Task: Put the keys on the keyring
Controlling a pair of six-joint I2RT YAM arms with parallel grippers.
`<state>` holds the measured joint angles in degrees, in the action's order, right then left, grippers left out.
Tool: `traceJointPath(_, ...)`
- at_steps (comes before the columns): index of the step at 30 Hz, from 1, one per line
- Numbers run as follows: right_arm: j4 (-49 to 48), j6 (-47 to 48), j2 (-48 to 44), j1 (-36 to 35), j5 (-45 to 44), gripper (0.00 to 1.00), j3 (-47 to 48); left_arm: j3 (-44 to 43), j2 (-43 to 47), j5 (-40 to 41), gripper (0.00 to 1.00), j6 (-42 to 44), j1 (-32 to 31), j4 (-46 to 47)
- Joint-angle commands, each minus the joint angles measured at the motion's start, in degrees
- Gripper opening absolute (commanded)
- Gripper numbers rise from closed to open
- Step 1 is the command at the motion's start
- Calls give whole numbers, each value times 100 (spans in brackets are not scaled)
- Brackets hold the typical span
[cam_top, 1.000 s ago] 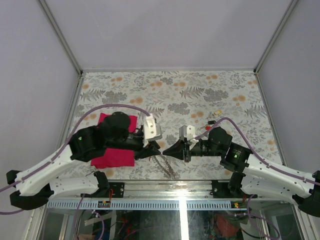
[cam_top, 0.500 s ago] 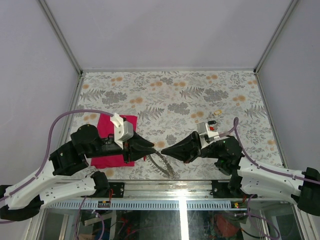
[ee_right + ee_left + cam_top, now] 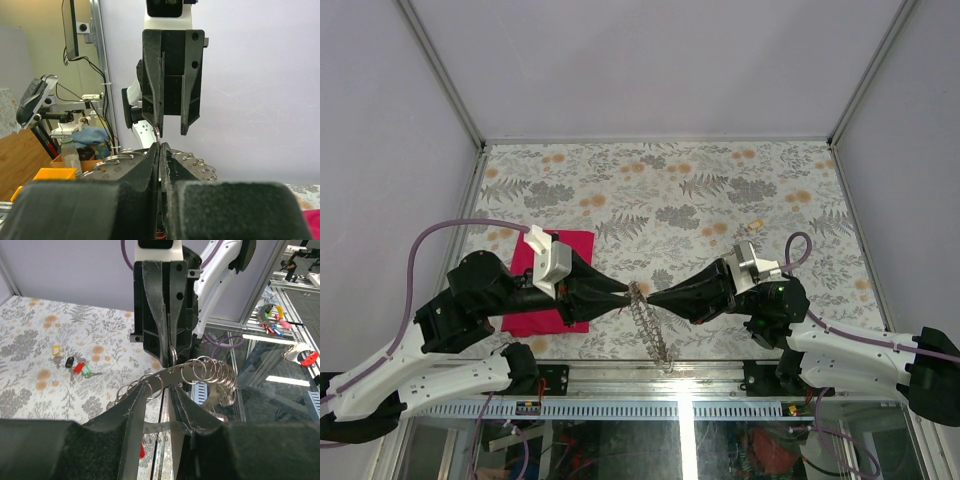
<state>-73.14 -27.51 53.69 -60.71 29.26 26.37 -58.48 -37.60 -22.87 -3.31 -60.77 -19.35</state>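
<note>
The keyring (image 3: 656, 338) is a silver metal strip carrying several split rings, and it hangs between the two grippers near the table's front edge. My right gripper (image 3: 652, 297) is shut on one of its top rings (image 3: 157, 134), jaws pressed together (image 3: 160, 146). Facing it, my left gripper (image 3: 625, 295) stands with its jaws apart (image 3: 159, 387). The strip (image 3: 210, 372) lies across those fingertips, and nothing is squeezed between them. The keys (image 3: 75, 365) lie on the table with yellow, black, red and green heads. From above, only the pale one (image 3: 756, 226) shows, beside the right wrist.
A magenta cloth (image 3: 535, 320) lies under the left arm, left of the grippers. The table's front edge with its metal rail (image 3: 650, 405) runs just below the hanging keyring. Grey walls close in the floral tabletop (image 3: 670, 190).
Both wrists have rolled and their cameras have swung outward. The keyring has been raised higher and hangs between the fingertips. The left jaws have parted slightly.
</note>
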Motion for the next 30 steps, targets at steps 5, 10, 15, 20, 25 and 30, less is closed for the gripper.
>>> traceJointPath(5,-452,49,-51,-32,-238,0,246,-23,-114,-284,27,-83,-44,1037)
traceJointPath(10,-427,53,-86,-29,-291,0,246,-16,-278,-386,28,-91,-45,1194)
traceJointPath(15,-436,37,-160,-29,-330,0,227,66,-324,-373,29,-101,-45,1253)
traceJointPath(20,-433,11,-235,-24,-342,0,228,117,-313,-375,31,-126,-41,1315)
traceJointPath(25,-484,-41,-260,-29,-357,0,224,143,-388,-460,31,-148,-41,1351)
traceJointPath(30,-513,-83,-270,-29,-364,0,226,202,-434,-513,30,-177,-42,1406)
